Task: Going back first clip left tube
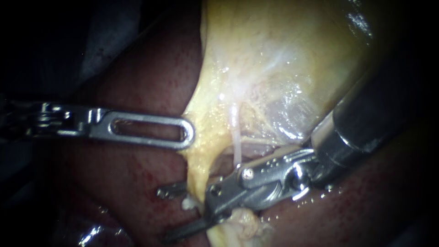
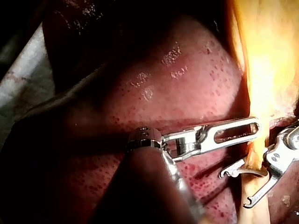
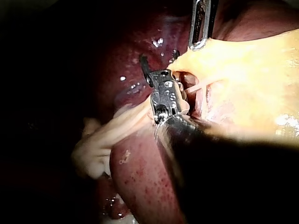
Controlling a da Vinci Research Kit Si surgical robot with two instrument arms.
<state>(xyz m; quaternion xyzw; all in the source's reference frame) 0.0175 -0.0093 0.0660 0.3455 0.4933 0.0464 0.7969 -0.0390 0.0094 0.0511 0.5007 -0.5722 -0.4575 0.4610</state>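
My left instrument (image 1: 188,135) comes in from the left with its slotted jaws shut on the edge of the yellow gallbladder tissue (image 1: 274,68), which is drawn to a point at its tip. My right instrument (image 1: 163,215) enters from the right, its two hooked jaws open. They straddle the yellow left tube (image 1: 197,183) without closing on it. A small white bit (image 1: 186,203) sits on that tube between the jaws; I cannot tell whether it is a clip. A thin pale tube (image 1: 237,144) runs down just right of it. The left wrist view shows both instruments (image 2: 256,126) (image 2: 233,189).
Dark red liver (image 1: 137,183) lies under and around both instruments, wet and speckled with blood. The right instrument's thick dark shaft (image 1: 366,128) fills the right side. In the right wrist view a pale strand of tissue (image 3: 100,144) trails off beside the right instrument (image 3: 159,58).
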